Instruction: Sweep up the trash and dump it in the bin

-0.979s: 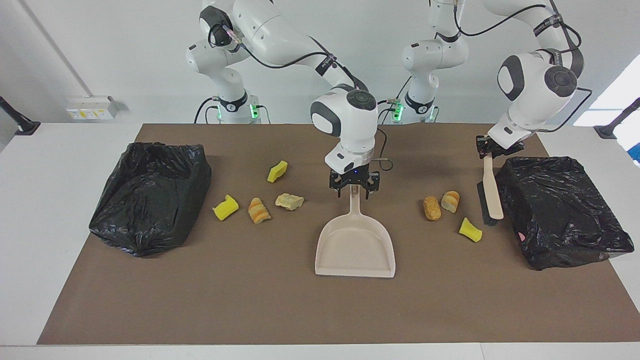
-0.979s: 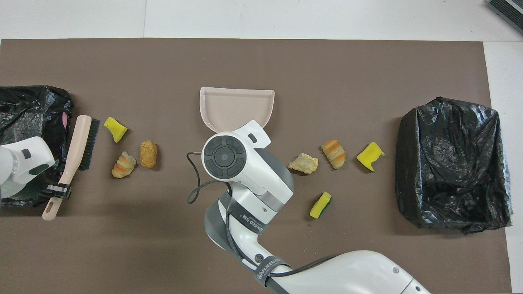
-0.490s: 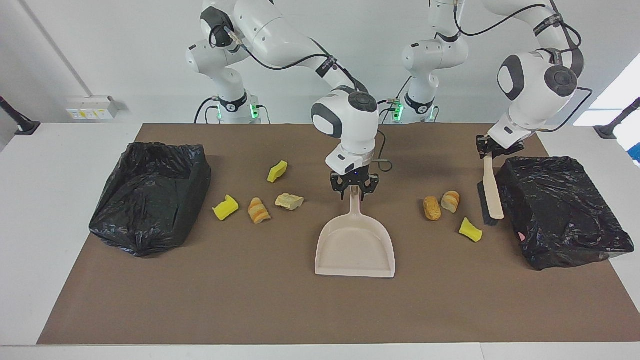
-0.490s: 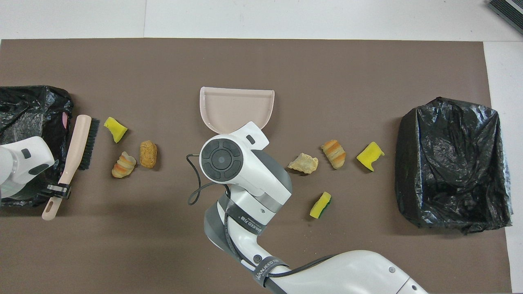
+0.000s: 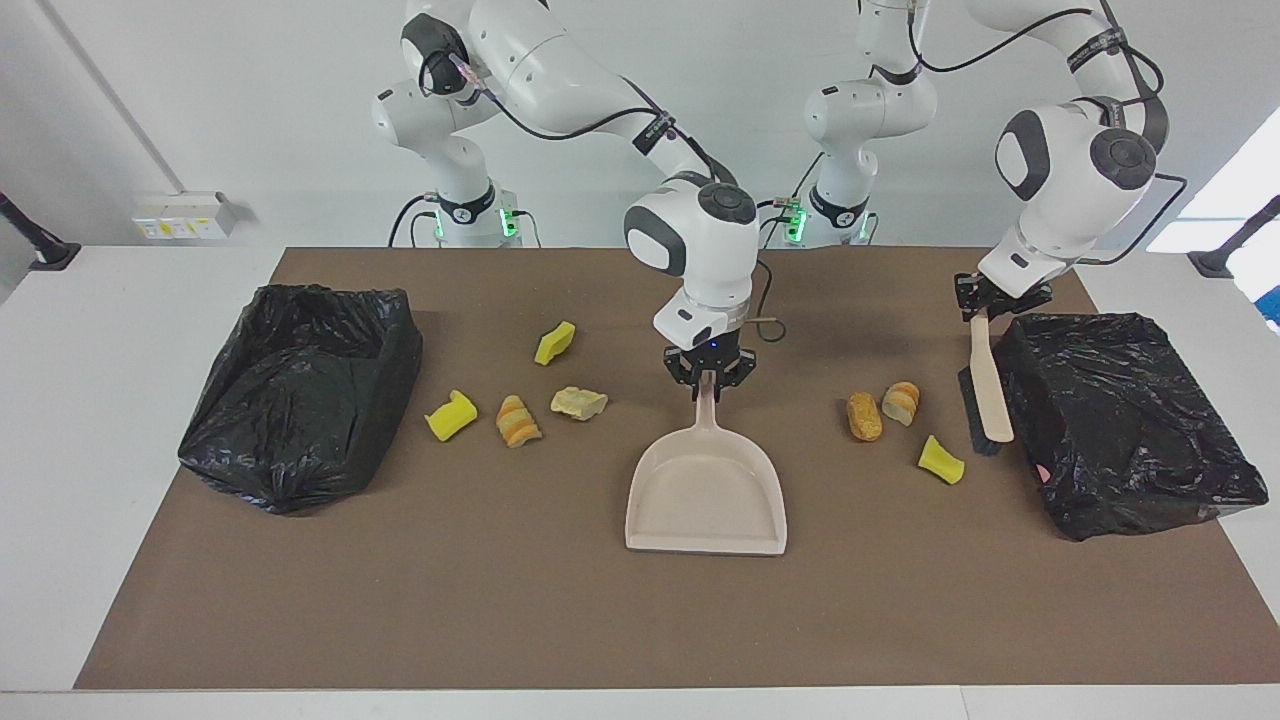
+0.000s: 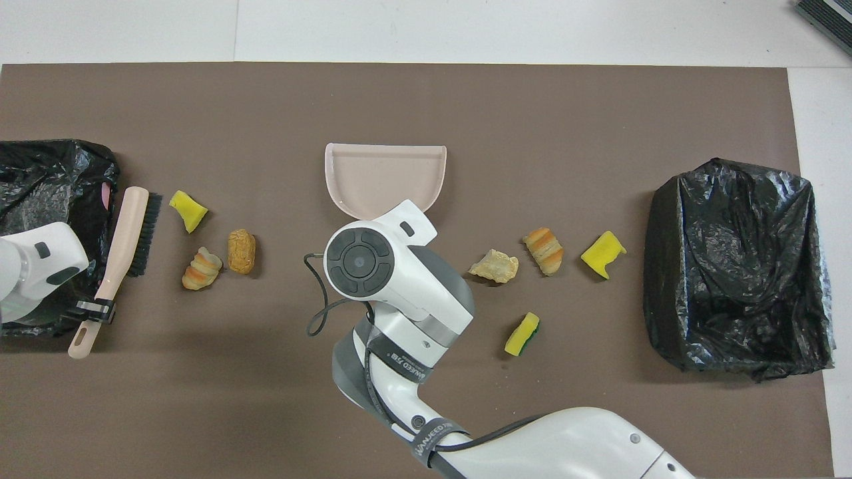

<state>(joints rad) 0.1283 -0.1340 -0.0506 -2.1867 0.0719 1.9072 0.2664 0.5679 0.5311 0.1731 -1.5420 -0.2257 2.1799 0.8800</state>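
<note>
With the left gripper [image 5: 985, 308] clamped on the wooden-handled black-bristle brush [image 5: 985, 392] and the right gripper [image 5: 709, 375] pinching the beige plastic dustpan's [image 5: 706, 492] handle, sweeping can begin (seven yellow foam and tan bread-like trash pieces [image 5: 864, 416] lie scattered on the mat either side of the pan), so next the pan needs setting beside a cluster.

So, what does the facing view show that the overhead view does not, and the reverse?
Only the facing view shows the right gripper shut on the dustpan handle, and both arm bases. Only the overhead view looks straight down into the dustpan and shows the brush bristles from above. Both show the left gripper holding the brush, seven trash pieces and two black bins.
</note>
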